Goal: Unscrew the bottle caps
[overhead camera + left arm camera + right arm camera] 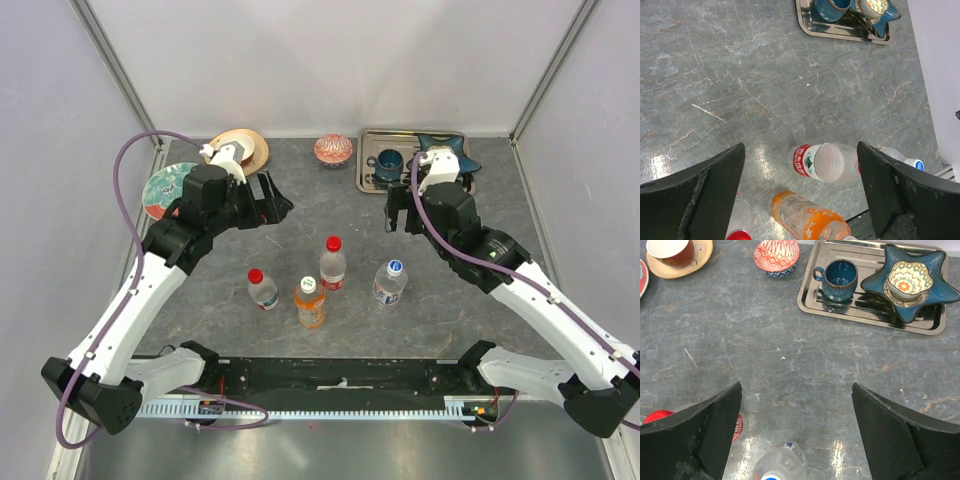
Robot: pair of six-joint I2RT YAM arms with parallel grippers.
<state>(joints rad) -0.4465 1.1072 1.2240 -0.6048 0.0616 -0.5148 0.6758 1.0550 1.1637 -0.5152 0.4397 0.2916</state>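
Four small bottles (332,265), upright: likely light, thin-walled, slippery; steady body, twist cap. Left gripper (272,203), right gripper (398,216): fingers released, empty.

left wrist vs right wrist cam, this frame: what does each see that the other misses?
Left wrist only: the orange bottle. Right wrist only: the red patterned bowl and the cup on a wooden saucer. Both: the steel tray, the blue mug on it, and the blue-capped bottle. The left gripper and right gripper each stand open and empty.
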